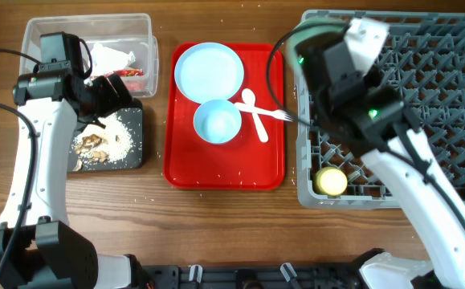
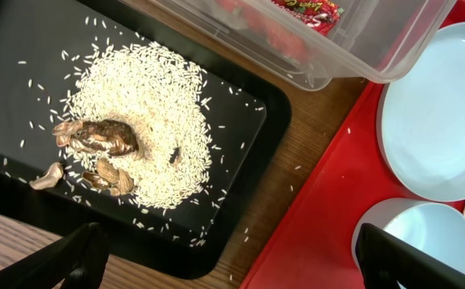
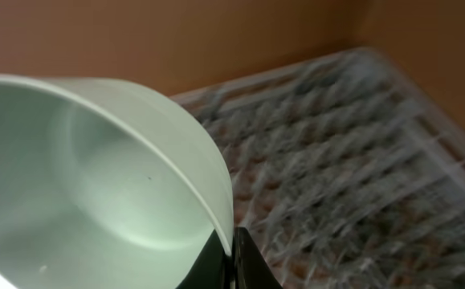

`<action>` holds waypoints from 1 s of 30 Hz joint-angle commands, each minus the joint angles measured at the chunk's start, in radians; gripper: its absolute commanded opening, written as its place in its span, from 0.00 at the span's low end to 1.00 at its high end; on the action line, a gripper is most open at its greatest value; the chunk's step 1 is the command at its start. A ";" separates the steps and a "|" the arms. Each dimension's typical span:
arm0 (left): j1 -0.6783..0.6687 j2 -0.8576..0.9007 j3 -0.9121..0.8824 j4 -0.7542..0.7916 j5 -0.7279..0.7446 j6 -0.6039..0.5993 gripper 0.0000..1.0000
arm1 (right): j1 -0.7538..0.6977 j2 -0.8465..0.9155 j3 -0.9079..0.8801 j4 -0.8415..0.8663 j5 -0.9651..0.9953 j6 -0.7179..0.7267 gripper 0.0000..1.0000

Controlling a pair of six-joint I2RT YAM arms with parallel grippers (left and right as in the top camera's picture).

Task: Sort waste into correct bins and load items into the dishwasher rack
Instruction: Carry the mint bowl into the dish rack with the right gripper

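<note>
While the pale blue bowl hangs tilted above the dishwasher rack, my right gripper is clamped on its rim (both dark fingers show at the lip). Step in hand: loading the rack. The next move calls for lowering the bowl between pegs, clear of the yellow cup, then releasing. My left gripper hovers, fingers spread wide, over the black tray of rice. Plate, second bowl, spoon and fork wait on the red tray.
</note>
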State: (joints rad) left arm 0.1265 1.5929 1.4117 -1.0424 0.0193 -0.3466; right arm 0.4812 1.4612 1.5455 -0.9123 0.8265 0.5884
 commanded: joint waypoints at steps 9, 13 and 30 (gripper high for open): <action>0.007 -0.009 -0.005 0.003 -0.013 0.000 1.00 | -0.201 0.444 0.003 0.716 0.273 -0.687 0.04; 0.007 -0.009 -0.005 0.003 -0.013 0.000 1.00 | -0.202 0.531 0.003 0.793 0.280 -0.771 0.04; 0.007 -0.009 -0.005 0.003 -0.013 0.000 1.00 | -0.185 0.596 0.003 0.603 0.159 -0.720 0.05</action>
State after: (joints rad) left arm 0.1265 1.5929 1.4105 -1.0401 0.0193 -0.3466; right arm 0.2810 2.0441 1.5398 -0.2855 1.0206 -0.1463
